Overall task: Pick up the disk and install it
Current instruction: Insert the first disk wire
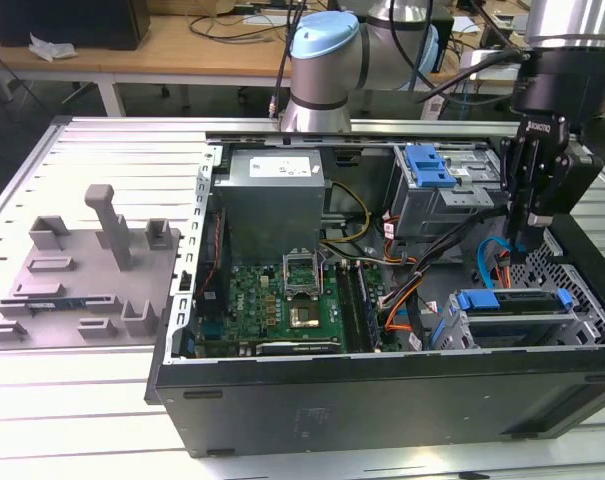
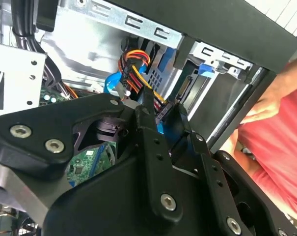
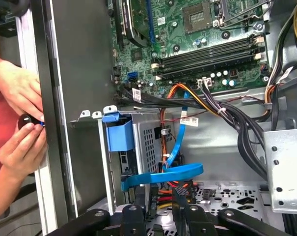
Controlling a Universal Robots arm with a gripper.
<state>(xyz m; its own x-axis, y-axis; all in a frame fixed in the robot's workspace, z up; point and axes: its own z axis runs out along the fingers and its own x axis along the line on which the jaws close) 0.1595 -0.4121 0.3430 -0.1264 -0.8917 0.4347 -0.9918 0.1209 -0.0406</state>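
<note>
The disk (image 1: pixel 514 301) stands on edge in the drive cage at the case's near corner, on the exterior view's right, with its bright blue bracket along its edges. In the first wrist view the blue bracket (image 3: pixel 118 133) shows at the top of the perforated cage (image 3: pixel 149 142). My gripper (image 1: pixel 528 238) hangs just above and behind the cage, inside the open computer case (image 1: pixel 382 385). Its black fingers (image 3: pixel 138 219) stand apart with cables in the gap, and the gripper (image 2: pixel 162 117) is half shut and seems to hold a cable connector. A blue ribbon cable (image 3: pixel 174 172) curves right under the fingertips.
Bundled black, orange and yellow cables (image 3: pixel 222 110) run between the motherboard (image 1: pixel 282 300) and the cage. A second grey cage with a blue latch (image 1: pixel 429 165) stands behind. A person's hands (image 3: pixel 20 91) hold a small black object outside the case wall. A grey fixture plate (image 1: pixel 82 270) lies left.
</note>
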